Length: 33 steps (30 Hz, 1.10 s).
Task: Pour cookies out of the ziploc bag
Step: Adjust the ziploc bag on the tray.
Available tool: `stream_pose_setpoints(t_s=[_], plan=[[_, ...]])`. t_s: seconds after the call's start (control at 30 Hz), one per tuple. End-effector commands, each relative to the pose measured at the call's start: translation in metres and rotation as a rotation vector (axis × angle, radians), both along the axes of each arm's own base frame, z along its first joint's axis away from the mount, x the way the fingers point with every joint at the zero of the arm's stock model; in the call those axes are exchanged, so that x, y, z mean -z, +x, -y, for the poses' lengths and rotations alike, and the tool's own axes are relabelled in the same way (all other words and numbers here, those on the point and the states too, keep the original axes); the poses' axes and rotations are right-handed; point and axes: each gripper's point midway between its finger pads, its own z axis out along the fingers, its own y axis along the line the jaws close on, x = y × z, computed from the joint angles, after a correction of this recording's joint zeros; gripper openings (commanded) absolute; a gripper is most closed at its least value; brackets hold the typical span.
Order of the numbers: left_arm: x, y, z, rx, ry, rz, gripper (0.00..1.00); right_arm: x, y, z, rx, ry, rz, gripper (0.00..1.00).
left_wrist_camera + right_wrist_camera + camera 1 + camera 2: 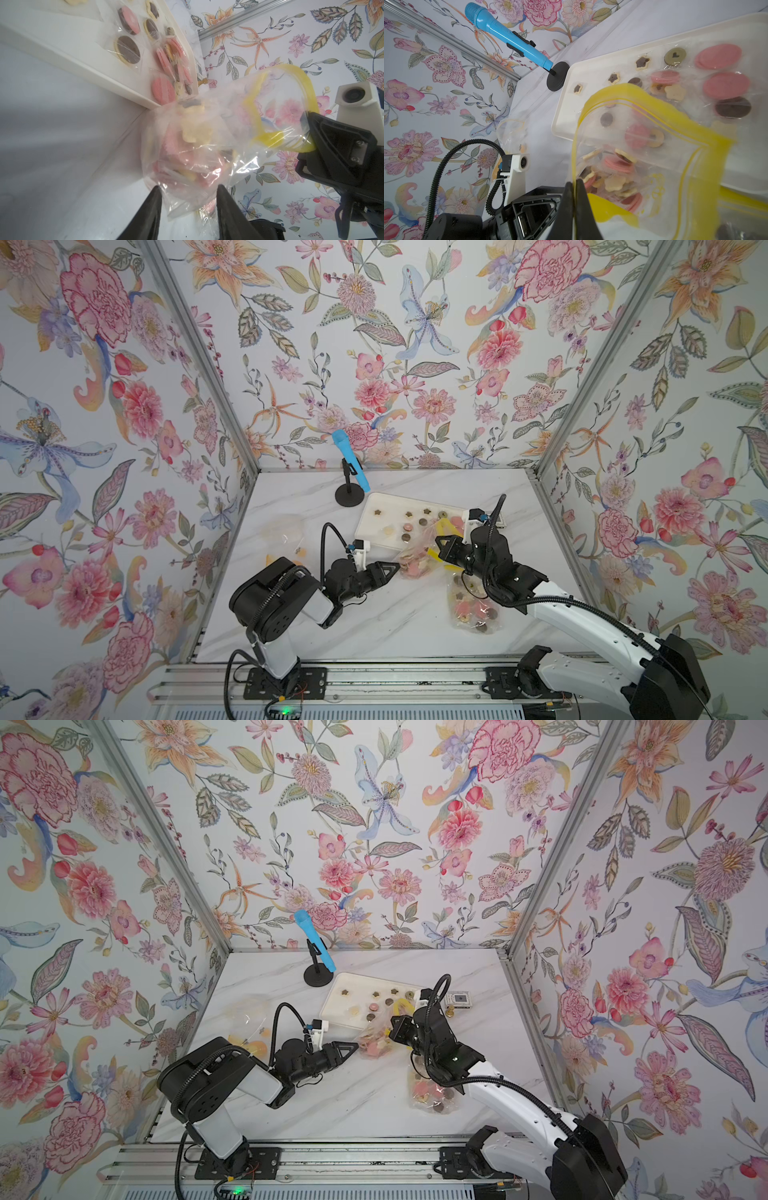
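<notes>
A clear plastic ziploc bag w/ yellow zip rim is held just at the near edge of a white rectangular plastic tray, approx. mid-way across the white marble table. Its yellow rim is pinched by the right gripper, jaws pressed tight on the plastic. The bag's mouth is seen gaping over the tray's near right part in both top views. The left gripper is set at the bag's bottom end, jaws partly apart w/ plastic between them; whether that plastic is actually gripped can't be told. Small flat cookies (pink rounds, brown rounds, beige flower shapes) are bunched in the bag's lower end, beside the tray's near edge. More are scattered over the tray, most toward its right end. A 2nd clear bag, filled w/ cookies, is laid flat toward the table's near right corner, partly under the right arm. A 3rd clear bag, crumpled, is seen by the left edge. A blue toy microphone on a black round stand is placed at the far edge, just beside the tray's far left corner. A small white box is seen beside the tray's right end, toward the right edge.
</notes>
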Motion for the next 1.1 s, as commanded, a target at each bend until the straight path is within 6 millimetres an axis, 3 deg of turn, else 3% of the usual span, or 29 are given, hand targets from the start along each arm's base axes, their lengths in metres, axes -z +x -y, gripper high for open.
stream_pose_setpoints(t_s=[0.0,0.63,0.7,0.8,0.9,1.07], plan=[[-0.018,0.006,0.007,0.008,-0.052,0.063,0.44,-0.006,0.002,0.005,0.029,0.023,0.017,0.00],[-0.031,0.014,0.014,0.017,-0.030,0.090,0.15,-0.010,0.004,0.002,0.010,0.028,0.019,0.00],[-0.031,0.014,0.015,0.021,-0.022,0.094,0.16,-0.011,0.004,0.003,0.010,0.028,0.019,0.00],[-0.030,0.014,0.016,0.026,-0.025,0.094,0.29,-0.009,0.004,0.004,0.008,0.026,0.013,0.00],[-0.030,0.012,0.018,0.041,-0.050,0.084,0.35,-0.007,0.004,0.004,0.011,0.025,0.009,0.00],[-0.030,0.011,0.021,0.052,-0.053,0.084,0.37,-0.007,0.003,0.003,0.006,0.030,0.012,0.00]])
